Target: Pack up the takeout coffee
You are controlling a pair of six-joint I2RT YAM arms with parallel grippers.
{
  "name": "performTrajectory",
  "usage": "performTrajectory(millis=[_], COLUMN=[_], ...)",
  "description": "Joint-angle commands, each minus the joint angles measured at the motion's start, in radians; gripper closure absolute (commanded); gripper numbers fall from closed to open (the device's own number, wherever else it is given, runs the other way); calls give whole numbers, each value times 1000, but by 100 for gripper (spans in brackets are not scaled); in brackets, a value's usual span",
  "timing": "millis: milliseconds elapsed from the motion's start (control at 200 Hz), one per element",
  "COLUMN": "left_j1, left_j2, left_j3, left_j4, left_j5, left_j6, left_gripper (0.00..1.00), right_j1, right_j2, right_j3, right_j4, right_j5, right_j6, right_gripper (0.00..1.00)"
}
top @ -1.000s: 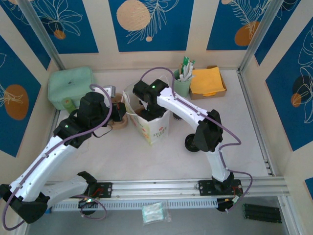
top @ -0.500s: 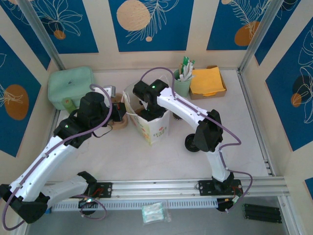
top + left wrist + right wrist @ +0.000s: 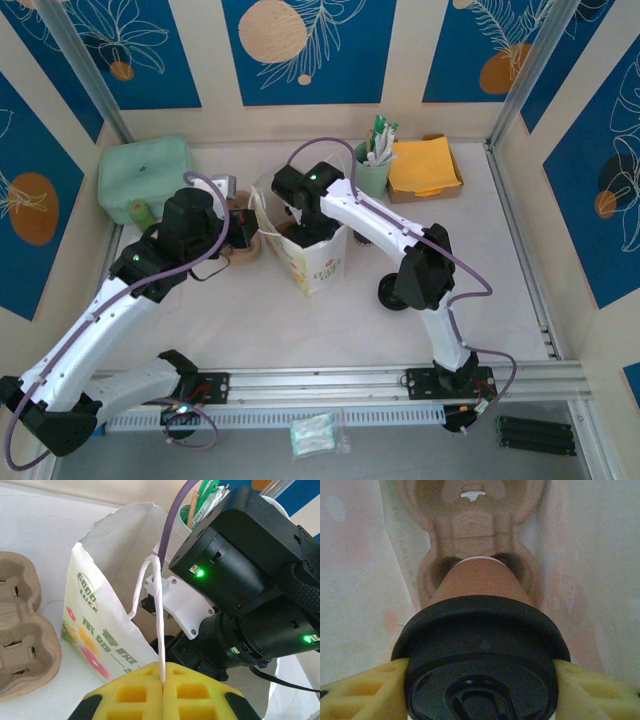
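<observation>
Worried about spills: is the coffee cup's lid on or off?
On. The right wrist view shows a black lid capping the brown cup, which is held between the right hand's yellow fingers.

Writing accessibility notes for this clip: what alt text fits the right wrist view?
A kraft-brown paper cup with a black round lid is gripped between the yellow fingers of the right gripper. It is inside a white paper bag, over a brown moulded-pulp cup carrier.

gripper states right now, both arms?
Left gripper: shut on the string handle of the paper bag.
Right gripper: closed on the lidded takeout coffee.
</observation>
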Motion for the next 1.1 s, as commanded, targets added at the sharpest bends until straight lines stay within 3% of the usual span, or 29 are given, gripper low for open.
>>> performTrajectory(millis=[0, 1095], left_j1=[6, 6], left_j2=[-2, 0], left_j3=[10, 7], left_j4=[-11, -4], left_j5=[-12, -11], left_j6=[-16, -19], left_gripper=[100, 100], right_j1=[-4, -4], right_j2=[40, 65], right_j3=[13, -66], right_j4=[-55, 3], right_j5=[-10, -8], right_j6=[16, 23], right_gripper=[38, 39])
